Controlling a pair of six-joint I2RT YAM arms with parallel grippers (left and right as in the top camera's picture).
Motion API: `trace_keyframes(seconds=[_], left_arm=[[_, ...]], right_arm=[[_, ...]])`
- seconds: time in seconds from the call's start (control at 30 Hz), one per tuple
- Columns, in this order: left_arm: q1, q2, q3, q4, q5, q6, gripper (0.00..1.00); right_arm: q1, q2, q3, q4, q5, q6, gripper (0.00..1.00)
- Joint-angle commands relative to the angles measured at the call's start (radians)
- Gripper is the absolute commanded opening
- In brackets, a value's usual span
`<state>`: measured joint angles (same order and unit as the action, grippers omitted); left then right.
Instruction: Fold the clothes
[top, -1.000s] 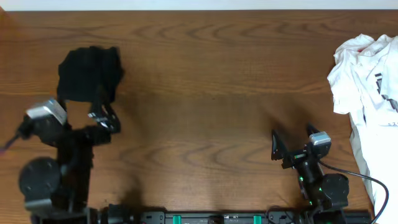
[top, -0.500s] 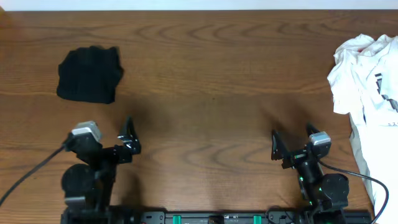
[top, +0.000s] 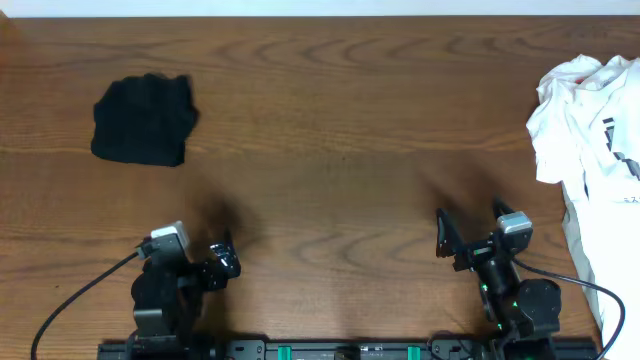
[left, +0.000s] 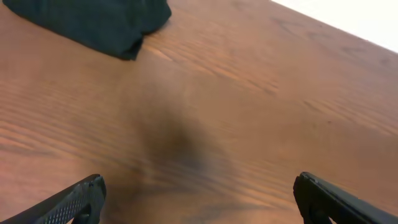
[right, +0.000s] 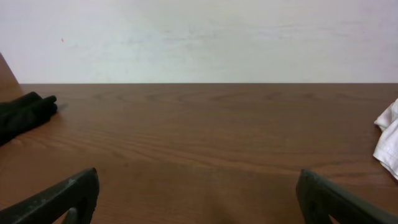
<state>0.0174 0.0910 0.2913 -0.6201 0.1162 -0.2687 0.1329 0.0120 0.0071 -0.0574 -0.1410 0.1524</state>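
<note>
Overhead, the black shirt (top: 143, 120) lies seemingly folded on the worktop (top: 330, 150); left pincer (left: 199, 190) and right pincer (top: 468, 216) gape empty.

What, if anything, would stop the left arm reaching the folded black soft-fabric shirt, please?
Probably nothing, so likely yes: the left gripper stands open and empty, the black shirt lies on its side of the wooden table, and only bare wood lies between them. I cannot judge its full stretch.

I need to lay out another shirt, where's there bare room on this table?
The wide middle of the table is bare, between the black shirt far left and the white garment at the right edge. Crowded: the near edge, with the left gripper and right gripper.
</note>
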Motion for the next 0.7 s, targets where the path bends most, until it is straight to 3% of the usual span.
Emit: trace_keyframes(seconds=[0.0, 0.5, 0.67], left_arm=[[-0.004, -0.030, -0.007, 0.035, -0.023, 0.002, 0.98], [-0.014, -0.089, -0.176, 0.560, -0.022, 0.001, 0.98], [-0.027, -0.089, -0.230, 0.671, -0.022, 0.001, 0.98]], right_arm=[[-0.010, -0.006, -0.002, -0.005, 0.006, 0.007, 0.99], [-0.010, -0.006, -0.002, -0.005, 0.006, 0.007, 0.99], [-0.010, -0.006, -0.002, -0.005, 0.006, 0.007, 0.99]])
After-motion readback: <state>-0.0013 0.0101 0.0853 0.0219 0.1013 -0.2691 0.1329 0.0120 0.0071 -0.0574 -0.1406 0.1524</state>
